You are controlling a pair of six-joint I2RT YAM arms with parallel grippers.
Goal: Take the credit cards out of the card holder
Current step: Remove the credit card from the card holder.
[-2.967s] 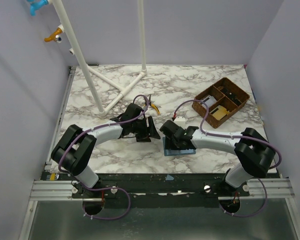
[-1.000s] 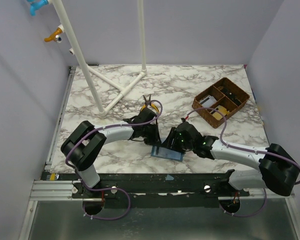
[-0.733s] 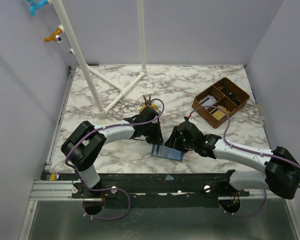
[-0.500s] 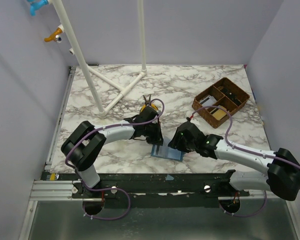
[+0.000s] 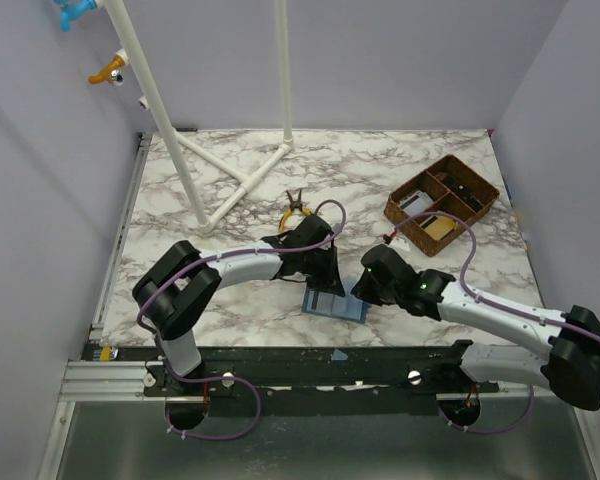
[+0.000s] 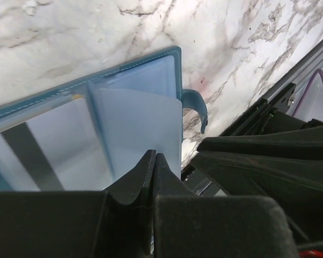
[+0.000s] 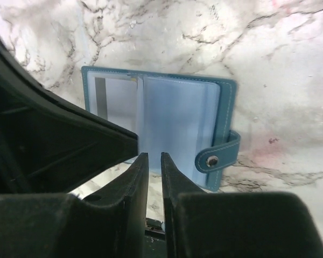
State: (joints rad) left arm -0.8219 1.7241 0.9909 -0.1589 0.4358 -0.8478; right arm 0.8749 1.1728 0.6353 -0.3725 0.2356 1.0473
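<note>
card extraction beginning, likely: left hand (image 6: 153,158) shut, tips over open blue rectangular card holder (image 7: 177,118); right hand (image 7: 149,157) slightly parted, empty; next needs card-edge grip.

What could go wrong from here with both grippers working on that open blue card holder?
The left gripper and right gripper both crowd the open card holder, so they could bump each other. The right gripper's fingers sit nearly together at the edge of a pale sleeve; it might pinch that rather than a card and lift everything. The card holder lies near the front edge of the table, so a tug could slide it off.
</note>
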